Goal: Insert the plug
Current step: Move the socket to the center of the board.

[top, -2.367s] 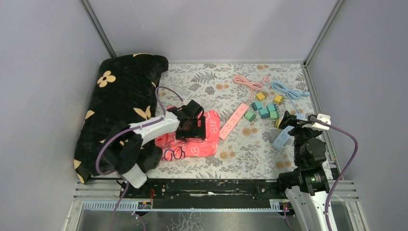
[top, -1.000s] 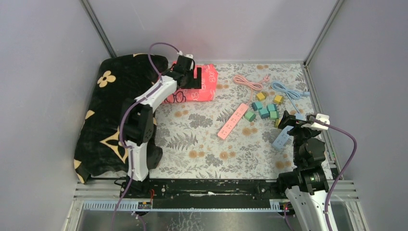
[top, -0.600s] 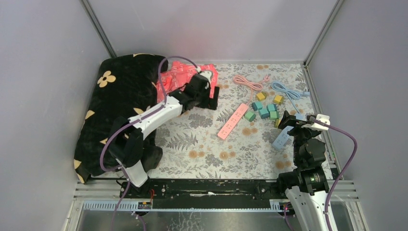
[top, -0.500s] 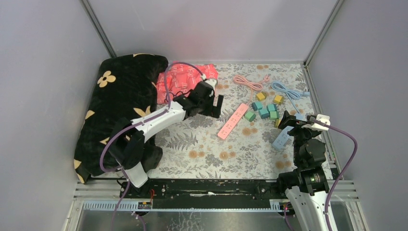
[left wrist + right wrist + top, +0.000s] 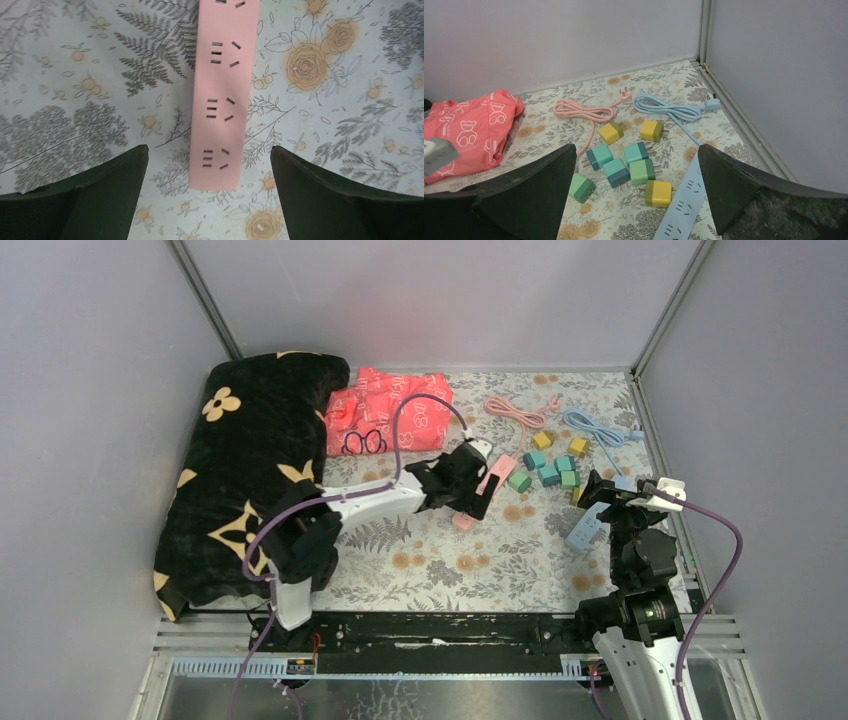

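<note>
A: From above: hanging the left gripper (image 5: pixel 470 488) over the pink strip (image 5: pixel 499 469), covering its middle, touching nothing visibly.

B: Agreeing. Parking the right gripper (image 5: pixel 612 492) low at the right edge, just by the blue strip (image 5: pixel 583 528). Lying loose on the mat (image 5: pixel 420 560) between the two strips, toward the far side: the plugs (image 5: pixel 548 472), apart from the left gripper, nearer the right one.

A: Moving to the left wrist: looking straight down on the pink strip, its end sitting between the left fingers (image 5: pixel 100 195), the rest running on past the tips. Spreading wide, pinching nothing.

B: Moving to the right wrist: spreading the right fingers (image 5: pixel 529 195) wide, holding nothing. Clustering ahead of the tips, framed between them: yellow, teal and green plugs, none touching either finger. Running up from the bottom edge toward the right-hand finger: the blue strip.

A: Lying beyond the plugs: a coiled pink cable (image 5: pixel 579 109) and a coiled blue cable (image 5: pixel 664 109), side by side.
</note>
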`<move>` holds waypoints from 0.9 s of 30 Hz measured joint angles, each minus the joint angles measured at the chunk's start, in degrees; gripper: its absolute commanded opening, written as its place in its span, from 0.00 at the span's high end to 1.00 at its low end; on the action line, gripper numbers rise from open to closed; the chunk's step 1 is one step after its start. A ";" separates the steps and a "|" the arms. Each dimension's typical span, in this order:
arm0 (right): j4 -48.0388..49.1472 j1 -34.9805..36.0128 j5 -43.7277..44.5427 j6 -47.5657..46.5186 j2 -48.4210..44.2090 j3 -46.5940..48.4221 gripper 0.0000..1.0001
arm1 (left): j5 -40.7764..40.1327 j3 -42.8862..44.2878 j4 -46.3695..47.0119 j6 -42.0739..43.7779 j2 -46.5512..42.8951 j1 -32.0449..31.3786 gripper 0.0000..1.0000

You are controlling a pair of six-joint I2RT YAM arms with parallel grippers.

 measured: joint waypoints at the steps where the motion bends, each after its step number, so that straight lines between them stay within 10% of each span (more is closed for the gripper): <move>1: 0.00 0.00 -0.02 0.00 0.00 0.00 0.01 | -0.37 0.63 0.09 0.13 1.38 -0.44 0.00; 27: 0.02 0.07 -0.04 0.00 0.00 -0.02 0.01 | -6.43 0.85 0.74 2.73 9.27 -2.38 0.60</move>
